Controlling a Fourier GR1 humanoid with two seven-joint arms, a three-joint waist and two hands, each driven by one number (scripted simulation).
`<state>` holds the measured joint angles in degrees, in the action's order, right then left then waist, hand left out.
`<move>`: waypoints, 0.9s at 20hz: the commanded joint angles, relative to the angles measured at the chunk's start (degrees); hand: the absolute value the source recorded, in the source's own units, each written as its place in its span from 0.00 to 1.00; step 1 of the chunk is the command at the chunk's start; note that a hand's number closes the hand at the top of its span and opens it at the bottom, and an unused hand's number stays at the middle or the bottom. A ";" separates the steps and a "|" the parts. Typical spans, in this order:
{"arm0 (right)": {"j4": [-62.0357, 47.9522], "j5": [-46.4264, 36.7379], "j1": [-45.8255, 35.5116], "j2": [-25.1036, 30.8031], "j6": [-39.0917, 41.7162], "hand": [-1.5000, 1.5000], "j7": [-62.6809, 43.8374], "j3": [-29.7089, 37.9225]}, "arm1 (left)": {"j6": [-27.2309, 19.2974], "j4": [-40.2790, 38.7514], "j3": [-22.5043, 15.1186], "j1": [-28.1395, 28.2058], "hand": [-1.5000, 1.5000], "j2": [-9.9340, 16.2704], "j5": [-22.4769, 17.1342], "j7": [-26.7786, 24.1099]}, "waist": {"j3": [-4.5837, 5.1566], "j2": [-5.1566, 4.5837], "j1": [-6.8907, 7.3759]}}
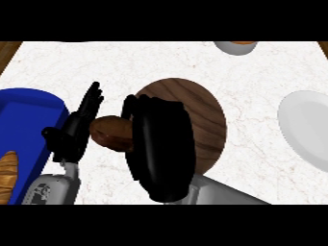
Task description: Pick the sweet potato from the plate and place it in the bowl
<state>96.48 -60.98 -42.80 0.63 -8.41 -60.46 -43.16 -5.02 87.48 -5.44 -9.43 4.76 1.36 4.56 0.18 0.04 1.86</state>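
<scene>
The sweet potato (111, 132) is held in the air left of the dark wooden plate (202, 113), its long axis roughly across the view. The right hand (159, 144) curls around it from the right. The left hand (78, 127) stands just left, fingers straight. The white bowl (315, 132) lies well off to the right on the worktop (159, 62).

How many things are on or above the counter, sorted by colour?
Brown: 3 – wooden plate, sweet potato, croissant
Blue: 1 – tray
White: 2 – dish, cup
Total: 6
</scene>
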 commanded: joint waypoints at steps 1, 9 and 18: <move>-10.24 4.10 -9.27 -0.60 -0.71 1.00 -4.81 5.19 | 1.53 1.00 1.80 -1.12 0.50 1.63 -1.62 2.40 | -0.12 -0.19 -0.08; -21.30 2.63 -1.64 0.06 -6.74 1.00 8.94 9.65 | -0.88 -0.01 -0.01 2.22 0.50 -1.07 1.59 -1.95 | -0.18 -0.16 -1.50; -28.35 17.62 4.55 -0.63 -10.79 0.00 19.97 14.19 | -0.73 -2.81 1.83 -2.52 0.50 -0.51 1.70 -0.09 | -0.21 -0.39 -1.24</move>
<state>71.82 -49.79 -40.82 0.12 -16.33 -46.27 -30.29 -5.30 86.67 -4.33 -9.07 3.99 2.30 3.66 -0.01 -0.18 0.49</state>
